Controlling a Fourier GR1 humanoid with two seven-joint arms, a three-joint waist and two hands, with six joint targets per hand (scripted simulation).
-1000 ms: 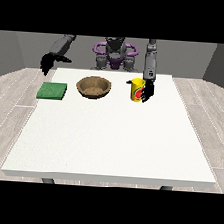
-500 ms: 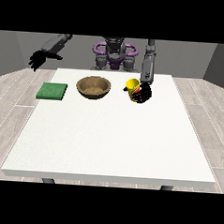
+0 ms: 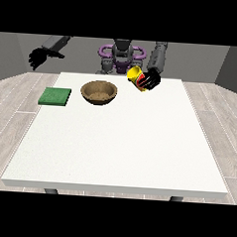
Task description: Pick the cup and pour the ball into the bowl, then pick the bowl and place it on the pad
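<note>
Near edge: white table (image 3: 118,160), bare surface running toward you. Nothing sitting on the front half.

Mid-far, view's left: green pad (image 3: 55,96) lying flat on the table near its left edge. Just to its right, apart from it, brown bowl (image 3: 98,92) sitting upright on the table; you're looking into it, inside looks brown, can't tell if anything's in it.

Farther back, view's right: the hand at the view's right (image 3: 150,80) is wrapping its fingers round the cup (image 3: 137,78), yellow w/ red, holding it off the table. Cup is tilting, mouth leaning toward the bowl side, up and to the right of the bowl. Ball: can't see it.

Far left: the hand at the view's left (image 3: 37,58) is hanging in the air beyond the table's left edge, above and behind the pad, touching nothing, fingers spread loose.
</note>
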